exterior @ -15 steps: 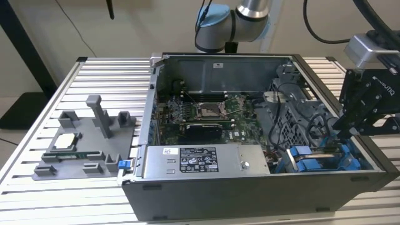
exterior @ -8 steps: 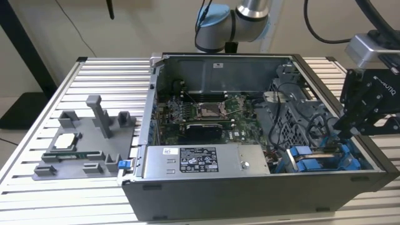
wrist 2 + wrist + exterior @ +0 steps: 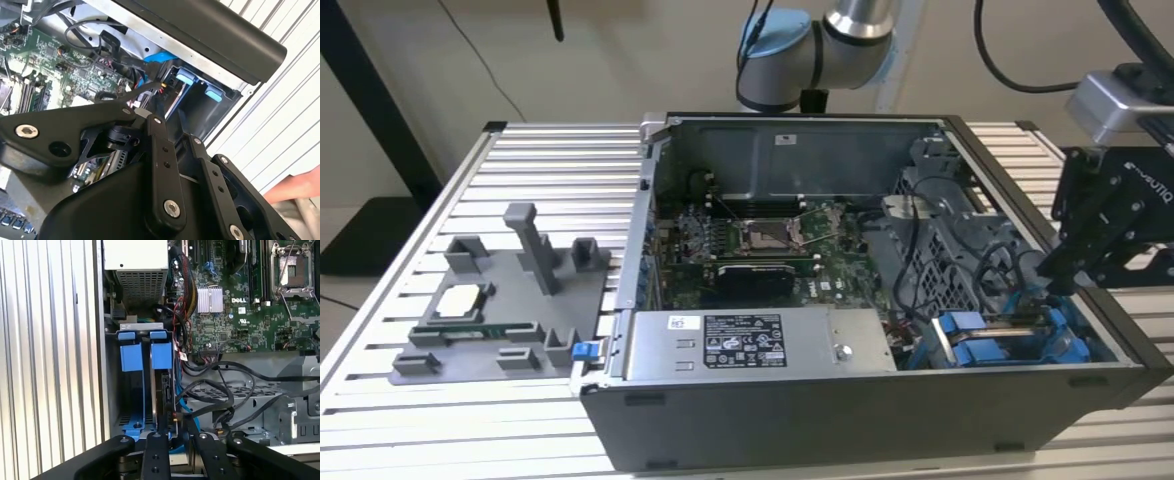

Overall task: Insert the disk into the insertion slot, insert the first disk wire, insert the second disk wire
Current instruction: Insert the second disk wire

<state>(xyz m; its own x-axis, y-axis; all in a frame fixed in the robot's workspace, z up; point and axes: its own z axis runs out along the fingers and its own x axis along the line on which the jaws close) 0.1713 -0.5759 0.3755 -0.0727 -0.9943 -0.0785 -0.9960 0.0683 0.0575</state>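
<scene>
The disk (image 3: 163, 382) stands on edge in the insertion slot (image 3: 131, 405), its blue carrier tabs (image 3: 161, 354) at the bay's mouth. In the exterior view the slot (image 3: 1003, 345) is the blue-railed cage at the case's front corner, on that view's right. My gripper (image 3: 1058, 283) hangs just over that cage. In both wrist views its fingers are open at the disk's connector end. A small wire plug sits there, with a blue cable (image 3: 186, 407) and black cables running off beside it. The fingertip pad (image 3: 146, 113) points at the disk's connector.
The grey power supply (image 3: 747, 342) fills the case's front; the green motherboard (image 3: 761, 245) with its silver socket lies behind. Loose black cables (image 3: 225, 390) cross beside the bay. A grey fixture (image 3: 500, 310) stands on the slatted table (image 3: 400, 400) at the exterior view's left.
</scene>
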